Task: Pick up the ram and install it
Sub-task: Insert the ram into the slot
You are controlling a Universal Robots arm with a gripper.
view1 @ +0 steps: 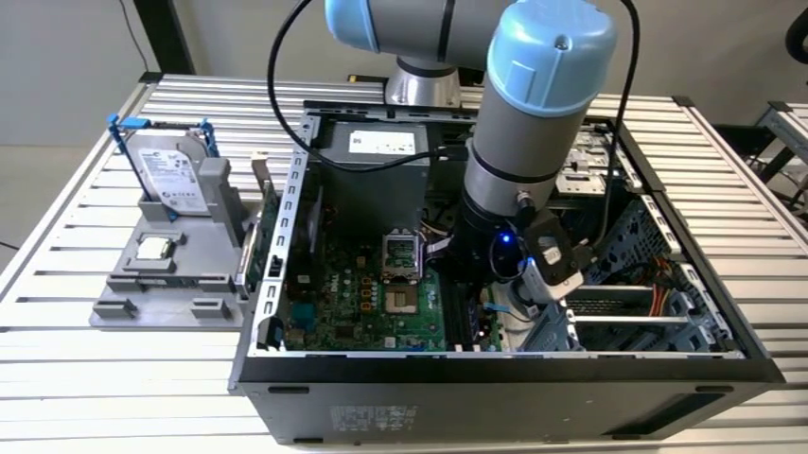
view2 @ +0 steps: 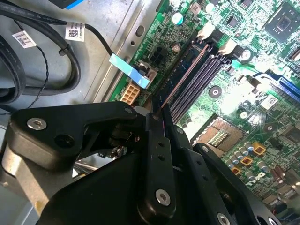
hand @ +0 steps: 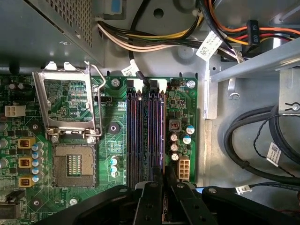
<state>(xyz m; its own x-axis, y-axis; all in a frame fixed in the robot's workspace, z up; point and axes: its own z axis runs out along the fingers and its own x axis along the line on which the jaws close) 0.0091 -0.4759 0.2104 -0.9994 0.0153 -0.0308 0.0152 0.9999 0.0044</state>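
Observation:
My gripper (view1: pixel 490 284) is deep inside the open computer case (view1: pixel 505 364), low over the green motherboard (view1: pixel 366 303). In both wrist views its black fingers (hand: pixel 151 197) stand nearly together, shut on the ram (hand: pixel 162 140), which I see edge-on as a thin dark strip. The ram (view2: pixel 185 75) runs lengthwise along the outermost of the long black memory slots (hand: pixel 140 136), the one nearest the board's edge, with its far end near the white slot latches (view2: pixel 206 32). Whether it sits in the slot or just above it, I cannot tell.
An open CPU socket (hand: pixel 72 166) with its raised metal frame (hand: pixel 65 101) lies beside the slots. Black cables (hand: pixel 253 140) and a wire bundle (hand: pixel 154 40) crowd the other side. Outside the case, a grey fixture (view1: pixel 170 284) holds a silver hard drive (view1: pixel 170 175) with blue rails.

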